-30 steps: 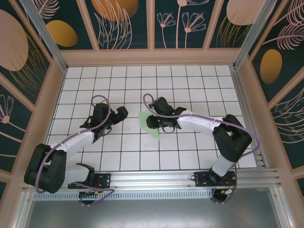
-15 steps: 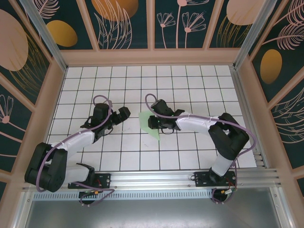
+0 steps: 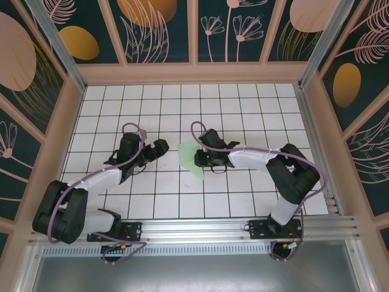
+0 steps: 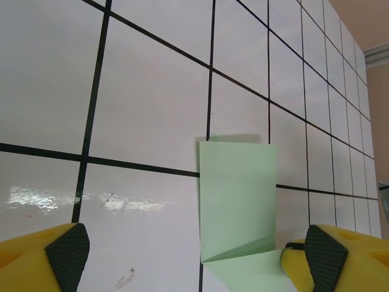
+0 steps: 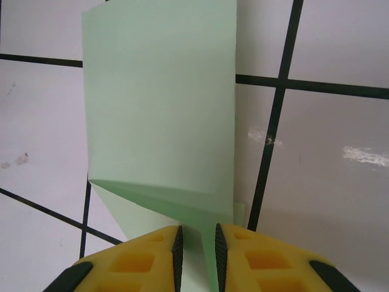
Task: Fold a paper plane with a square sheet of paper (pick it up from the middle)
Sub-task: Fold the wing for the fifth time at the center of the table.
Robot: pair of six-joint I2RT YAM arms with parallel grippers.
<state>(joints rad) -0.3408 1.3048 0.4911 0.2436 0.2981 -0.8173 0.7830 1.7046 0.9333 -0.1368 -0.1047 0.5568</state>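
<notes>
Glossy white grid tiles [image 3: 165, 204] carry a creased, pale-green sheet of paper, only partly folded.

The setting is a purpose-built robot test cell, most likely inside a laboratory, though nothing beyond the enclosure can be seen. The table [image 3: 243, 97] is a white surface ruled in a black grid. It is boxed in by a pale framed wall [image 3: 194, 72] carrying dark teal panels [image 3: 164, 30] printed with botanical motifs. An aluminium rail [image 3: 194, 230] runs along the near edge. The left arm [image 3: 97, 179] and right arm [image 3: 255, 157] are bolted there, trailing purple cables [image 3: 128, 125]. The left gripper [image 3: 160, 147] and right gripper [image 3: 199, 159] bear yellow moulded fingers [image 5: 134, 249].
</notes>
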